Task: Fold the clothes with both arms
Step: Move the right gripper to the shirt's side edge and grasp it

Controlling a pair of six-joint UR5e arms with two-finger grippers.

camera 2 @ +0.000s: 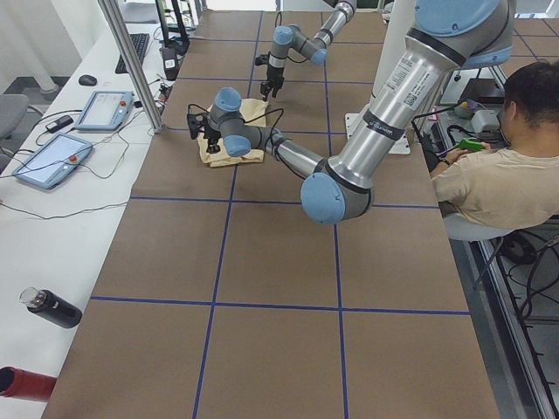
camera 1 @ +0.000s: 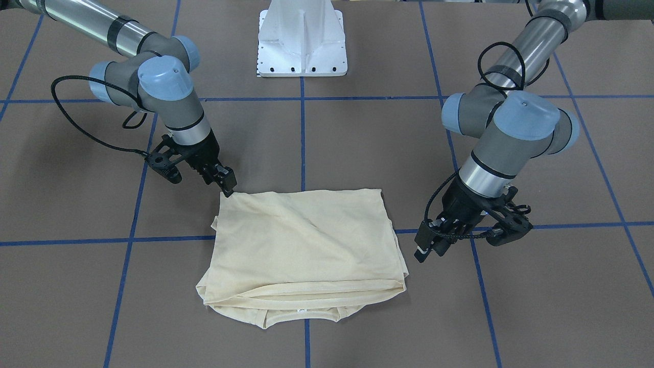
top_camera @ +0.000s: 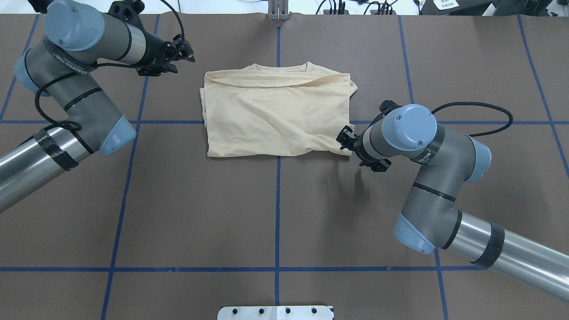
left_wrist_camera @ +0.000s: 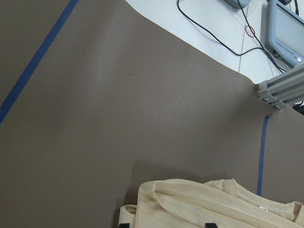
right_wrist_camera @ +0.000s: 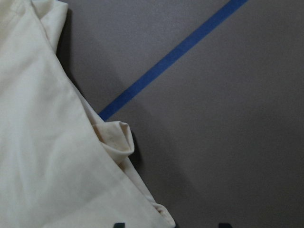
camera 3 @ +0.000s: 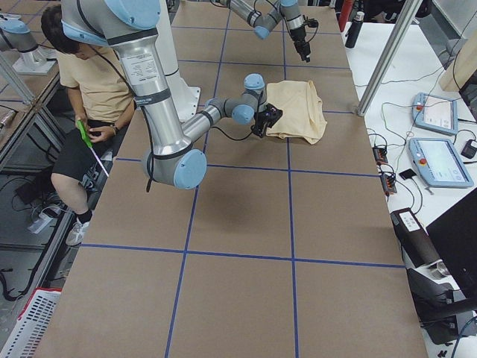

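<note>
Nearest me lies the shirt (camera 1: 306, 240), folded to a rough rectangle on the brown bench (camera 1: 102, 306). Its collar (camera 1: 286, 318) and small white tag (camera 1: 302, 311) are at the near edge, with folded layers stacked just behind them. The shirt lies across a crossing of blue tape lines (camera 1: 66, 242). Off its side, toward the collar end, the left pincer (camera 1: 429, 250) hangs with fingers parted, gripping nothing and clear of the cloth. Farther back, the right pincer (camera 1: 227, 186) points down at the shirt's far corner, its tips at the cloth's edge. Its wrist camera shows the fingers spread wide, released, the corner lying ungripped below them. Beyond both stands the white pedestal (camera 1: 302, 41).
</note>
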